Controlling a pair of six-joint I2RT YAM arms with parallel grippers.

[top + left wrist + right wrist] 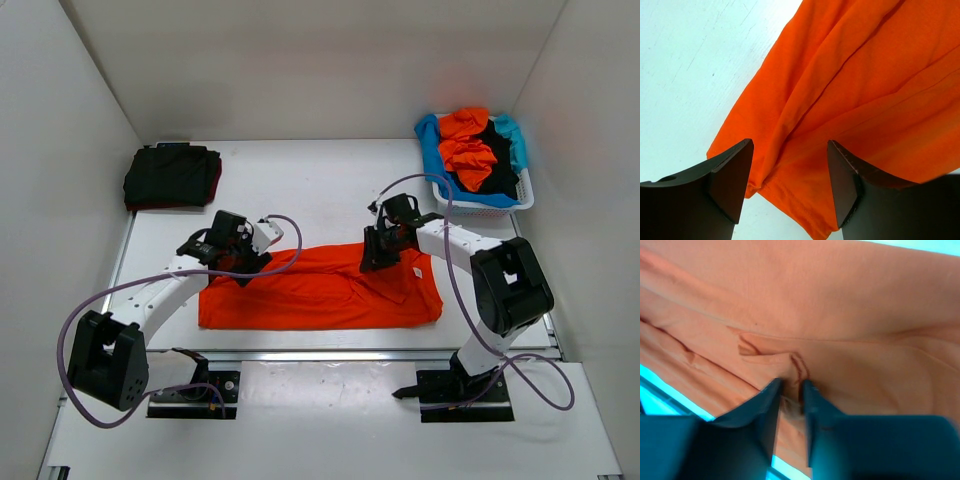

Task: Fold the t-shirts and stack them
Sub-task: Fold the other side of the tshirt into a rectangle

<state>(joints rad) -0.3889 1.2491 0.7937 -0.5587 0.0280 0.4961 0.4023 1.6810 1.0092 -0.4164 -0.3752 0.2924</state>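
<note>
Shows orange t-shirt [320,292] spread flat on table [300,190], right gripper [790,386] closing on a fold in from its far edge, left gripper [790,150] spread apart at its far-left corner, maybe just above cloth, folded dark t-shirts [172,177] beyond that corner.

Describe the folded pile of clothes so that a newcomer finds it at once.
Look at the white table, then at its far left corner. There lies a flat folded pile, black on top with a dark red edge. Unlike the orange t-shirt spread out in the middle and the crumpled heap in the basket, it is neat and dark.
</note>
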